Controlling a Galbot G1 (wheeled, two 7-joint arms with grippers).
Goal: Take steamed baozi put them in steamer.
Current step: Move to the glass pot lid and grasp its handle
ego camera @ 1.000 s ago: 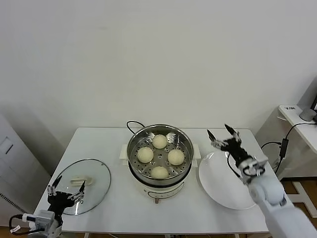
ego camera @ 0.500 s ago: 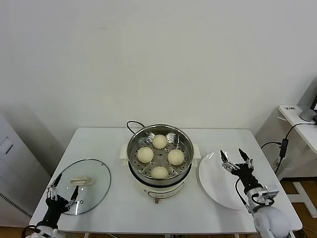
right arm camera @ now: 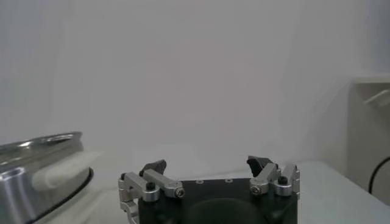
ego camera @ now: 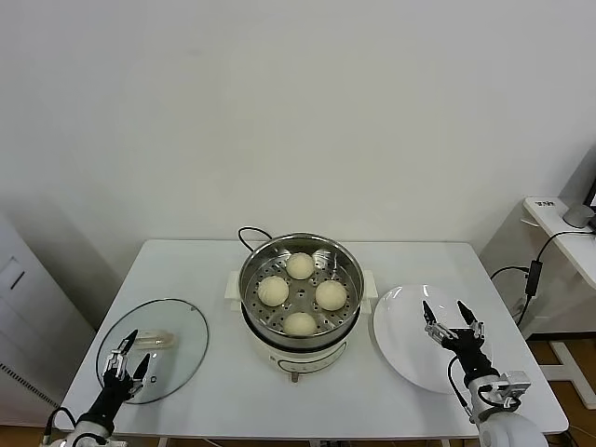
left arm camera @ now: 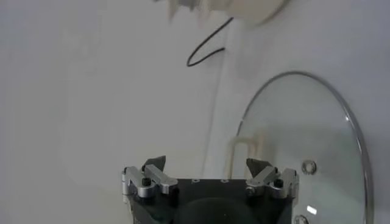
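Observation:
Four cream-white baozi lie on the perforated floor of the shiny steel steamer on its cream base at the table's middle. My right gripper is open and empty, low over the near part of the white plate, right of the steamer. Its wrist view shows the steamer's rim off to the side and its open gripper. My left gripper is open and empty at the near edge of the glass lid, shown also in its wrist view.
The round glass lid lies flat on the table's left with its cream handle. The black cord loops behind the steamer. A side table with a cable stands at far right.
Both arms have dropped toward the table's near edge. The right gripper has come down over the plate's near part; the left gripper has sunk lower by the lid.

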